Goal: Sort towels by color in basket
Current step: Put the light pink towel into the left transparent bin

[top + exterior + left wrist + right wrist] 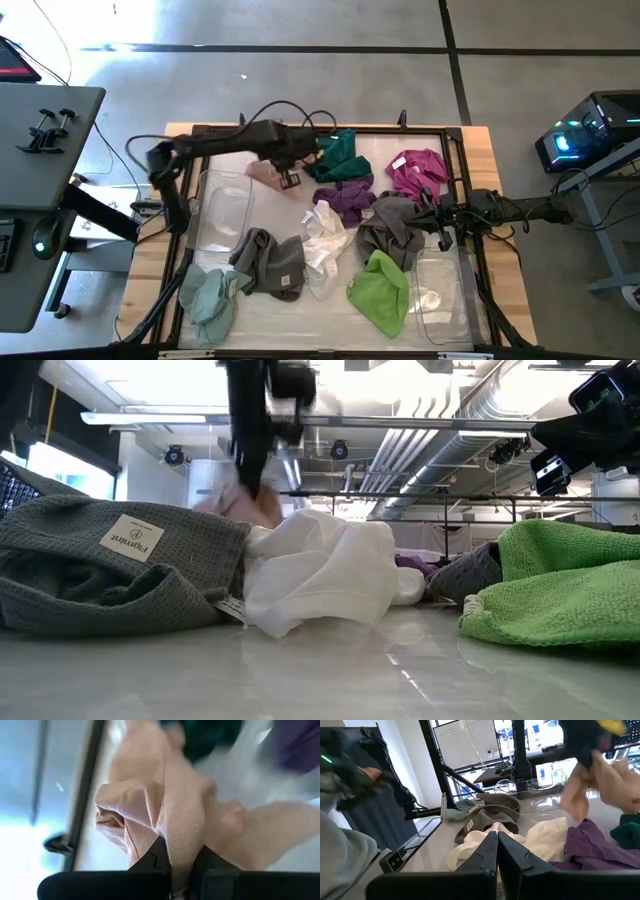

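Towels: one pale pink towel (264,172) in left end effector (290,180), eight lying loose.

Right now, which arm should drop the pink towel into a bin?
Left. The left gripper is shut on the pink towel, beside the clear bin. The right gripper is shut and empty, far across.

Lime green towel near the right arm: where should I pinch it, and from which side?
Pinch the raised folded ridge of the lime green soft cloth towel from straight above. It lies bunched, not flat, so the hump gives the fingers fabric to close on. The right gripper, shut and empty, is nearest; the left gripper holds the pale pink towel.
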Controlling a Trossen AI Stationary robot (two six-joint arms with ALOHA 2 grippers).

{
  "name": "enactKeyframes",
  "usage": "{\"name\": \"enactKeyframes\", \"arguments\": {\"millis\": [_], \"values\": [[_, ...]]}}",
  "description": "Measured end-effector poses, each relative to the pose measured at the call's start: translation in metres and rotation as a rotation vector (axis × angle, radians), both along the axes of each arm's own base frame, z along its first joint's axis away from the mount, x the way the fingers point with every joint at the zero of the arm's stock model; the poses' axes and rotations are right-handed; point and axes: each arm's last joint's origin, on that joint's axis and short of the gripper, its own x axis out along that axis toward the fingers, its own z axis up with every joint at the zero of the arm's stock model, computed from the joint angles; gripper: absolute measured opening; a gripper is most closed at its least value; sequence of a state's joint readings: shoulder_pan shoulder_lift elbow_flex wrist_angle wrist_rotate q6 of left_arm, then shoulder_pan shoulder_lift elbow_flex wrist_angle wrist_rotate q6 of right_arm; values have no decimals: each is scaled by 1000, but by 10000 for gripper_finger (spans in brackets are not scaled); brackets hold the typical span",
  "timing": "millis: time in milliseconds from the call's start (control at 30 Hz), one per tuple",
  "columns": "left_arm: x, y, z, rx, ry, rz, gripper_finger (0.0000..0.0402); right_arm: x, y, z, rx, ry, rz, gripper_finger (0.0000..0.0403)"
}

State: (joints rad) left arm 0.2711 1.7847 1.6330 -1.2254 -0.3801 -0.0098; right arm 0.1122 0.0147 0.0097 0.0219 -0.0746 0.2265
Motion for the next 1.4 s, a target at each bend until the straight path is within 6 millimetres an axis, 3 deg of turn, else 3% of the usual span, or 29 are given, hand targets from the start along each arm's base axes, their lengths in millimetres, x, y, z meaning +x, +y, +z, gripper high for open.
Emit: {"name": "enactKeyframes", "arguments": {"millis": [167, 300, 467, 667, 933, 1067, 1400], "values": [[-18, -64, 76, 94, -255, -99, 6, 0, 0, 0, 0, 0, 0, 1], [-52, -105, 125, 78, -447, -69, 6, 0, 0, 0, 0, 0, 0, 1], [-106, -134, 150, -41, -506, 47, 6, 0, 0, 0, 0, 0, 0, 1], [-139, -141, 146, -95, -599, 191, 6, 0, 0, 0, 0, 0, 0, 1], [-160, -128, 80, -96, -409, 388, 5, 0, 0, -1, -1, 7, 0, 1], [-168, -120, 58, -140, -343, 490, 5, 1, 0, -1, -1, 9, 0, 1], [-179, -111, 48, -365, -249, 634, 5, 1, 0, -1, -1, 12, 0, 1]]}}
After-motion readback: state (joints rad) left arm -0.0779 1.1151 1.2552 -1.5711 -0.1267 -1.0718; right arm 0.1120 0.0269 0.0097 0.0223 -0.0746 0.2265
